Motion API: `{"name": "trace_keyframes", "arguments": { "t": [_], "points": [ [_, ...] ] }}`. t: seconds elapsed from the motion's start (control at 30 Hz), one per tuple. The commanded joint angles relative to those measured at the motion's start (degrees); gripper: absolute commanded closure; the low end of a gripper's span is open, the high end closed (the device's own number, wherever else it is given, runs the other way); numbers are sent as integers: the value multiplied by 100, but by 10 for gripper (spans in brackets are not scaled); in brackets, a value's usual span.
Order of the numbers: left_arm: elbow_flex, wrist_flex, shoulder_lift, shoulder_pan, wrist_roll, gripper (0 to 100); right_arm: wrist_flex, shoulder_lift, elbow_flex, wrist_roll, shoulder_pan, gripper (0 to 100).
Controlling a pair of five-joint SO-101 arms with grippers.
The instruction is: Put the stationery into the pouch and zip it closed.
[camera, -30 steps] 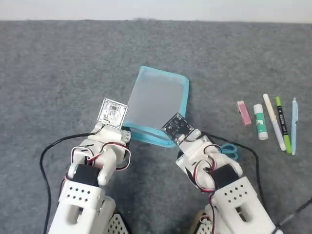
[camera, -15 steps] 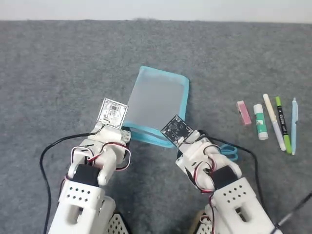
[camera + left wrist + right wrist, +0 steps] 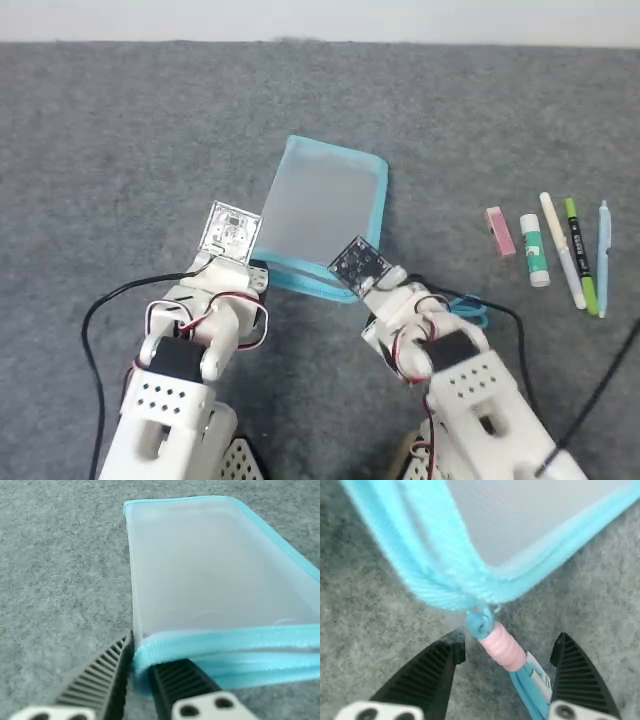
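Grey felt table [image 3: 120, 110], carrying two lots.

Lot one: pouch [image 3: 325, 205], flat at centre, zip edge toward the arms. The left tool [image 3: 140, 666] pinches the corner of the zip edge; we judge this an anchor, so the zip can run without dragging the pouch. The right tool [image 3: 509, 642] is spread either side of the pull [image 3: 501, 650], not gripping it.

Lot two: stationery [image 3: 545, 250], in a row well right of the pouch, none inside.

We note open felt beyond the pouch's far edges.
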Motion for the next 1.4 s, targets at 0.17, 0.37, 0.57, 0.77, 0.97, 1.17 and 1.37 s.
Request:
{"name": "trace_keyframes", "arguments": {
  "t": [0.17,0.37,0.57,0.77,0.97,1.17,1.37],
  "points": [
    [-268,44,-97,44,-35,990,-541,1103,-695,35,391,844],
    [-233,-158,-97,18,-18,988,-215,1103,-932,-88,664,988],
    [-198,-325,-97,44,-18,988,822,1095,-1556,-97,629,992],
    [22,-853,-70,53,-18,987,1297,998,-1811,79,629,992],
    [127,-1046,-97,26,0,991,1446,725,-1811,123,708,992],
    [110,-774,-105,0,0,991,1631,901,-2163,589,1754,992],
    [110,-791,-105,9,0,991,1842,1182,-2497,1108,2369,991]
  ]
}}
